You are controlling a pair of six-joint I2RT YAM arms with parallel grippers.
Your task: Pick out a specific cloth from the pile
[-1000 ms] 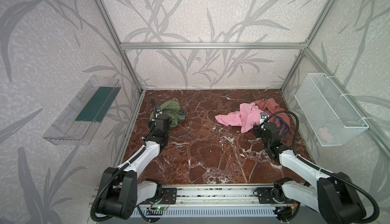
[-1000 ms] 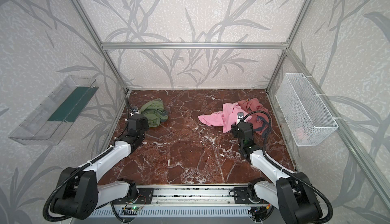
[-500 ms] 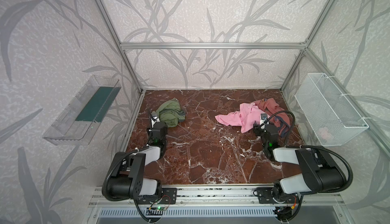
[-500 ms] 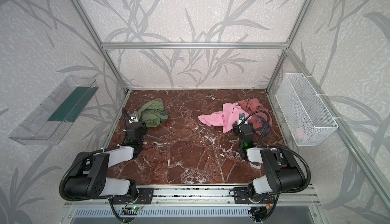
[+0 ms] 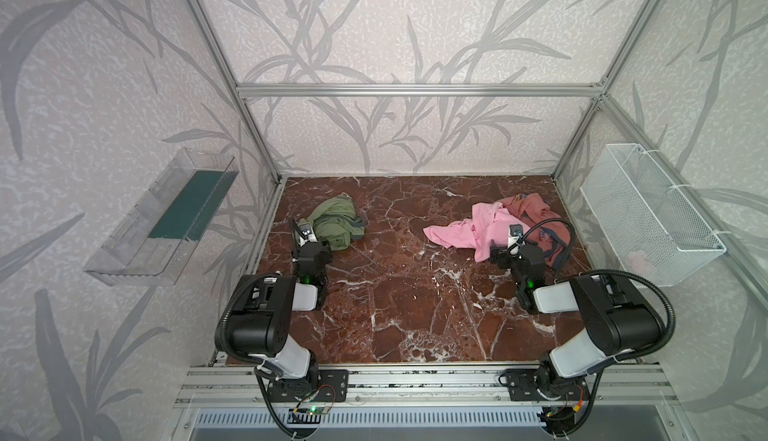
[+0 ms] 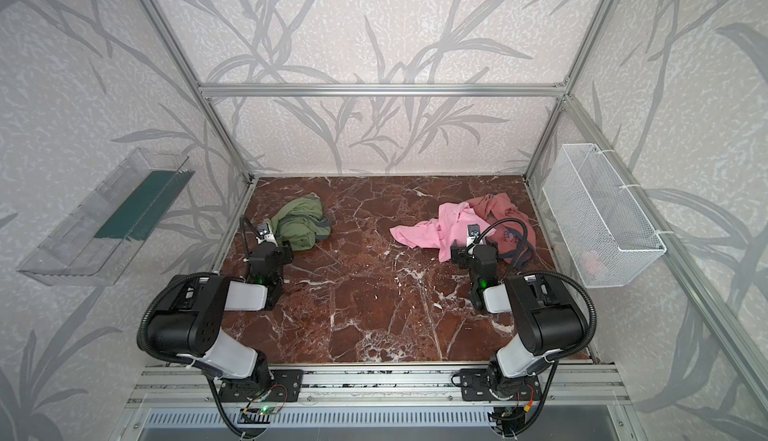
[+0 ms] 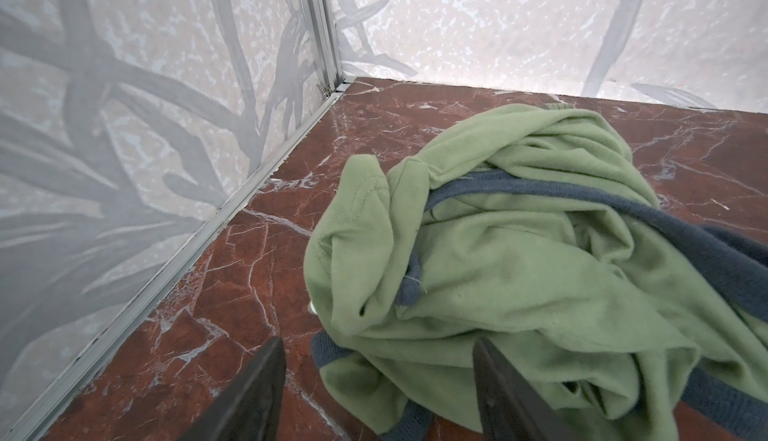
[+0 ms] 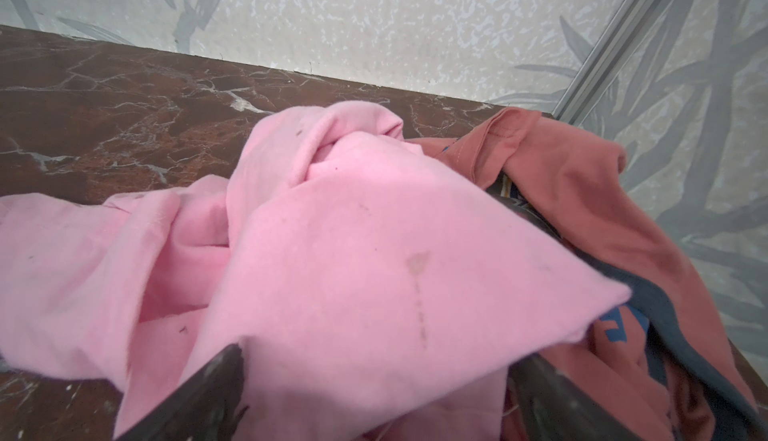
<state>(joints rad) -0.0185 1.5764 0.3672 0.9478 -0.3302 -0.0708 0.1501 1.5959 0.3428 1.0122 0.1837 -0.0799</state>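
Fingers [image 7: 253, 389] of my left gripper [image 7: 376, 345] stand apart, straddling the near edge of the crumpled olive-green sleeveless shirt with navy-blue trim [image 7: 519, 272]; no clamp on it. Shirt lies alone at far left on the red-brown marble tabletop [image 5: 415, 293], near the left wall, well apart from the pile [image 5: 498, 227] at far right. Right gripper [image 8: 380, 353]: fingers spread wide, a fold of the light pink cloth [image 8: 332, 252] lying between them. Pink cloth overlaps the salmon-red shirt with navy trim [image 8: 582, 194].
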